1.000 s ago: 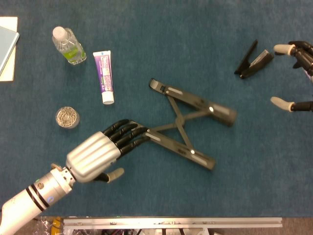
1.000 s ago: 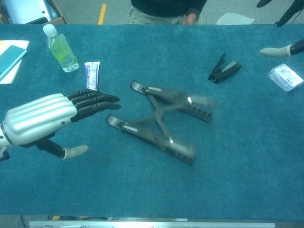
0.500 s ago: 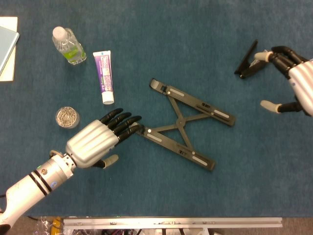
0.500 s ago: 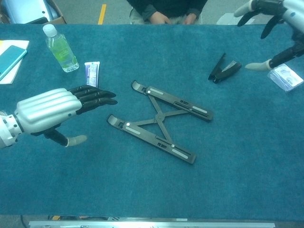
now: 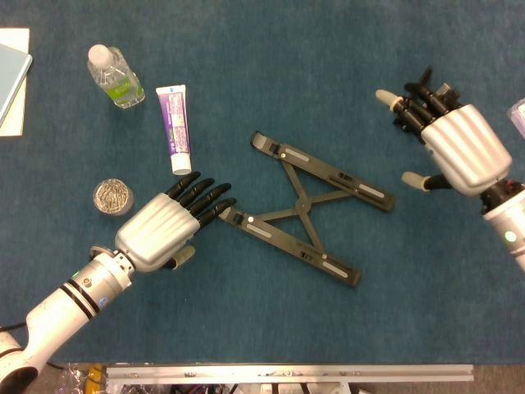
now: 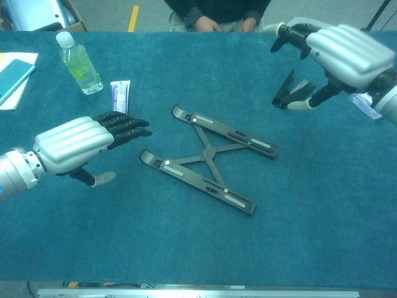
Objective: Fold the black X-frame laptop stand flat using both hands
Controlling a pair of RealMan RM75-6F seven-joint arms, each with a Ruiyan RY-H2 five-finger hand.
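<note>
The black X-frame laptop stand (image 5: 310, 207) (image 6: 211, 158) lies spread open on the blue cloth at the table's middle, its two bars crossed by thin struts. My left hand (image 5: 168, 224) (image 6: 84, 142) hovers just left of the stand's near-left end, fingers straight and apart, holding nothing; its fingertips stop short of the bar. My right hand (image 5: 449, 139) (image 6: 338, 49) is at the right, beyond the stand's far-right end, fingers spread with nothing in them.
A black stapler (image 6: 291, 90) lies under the right hand. A toothpaste tube (image 5: 173, 129), a water bottle (image 5: 116, 75) and a small round tin (image 5: 112, 196) are at the left. A notebook (image 6: 15, 76) is far left and a card pack (image 6: 367, 103) far right.
The left hand has drawn back off the stand's end and turned slightly. The right hand has moved in from the far right edge toward the stand. The stand has settled still.
</note>
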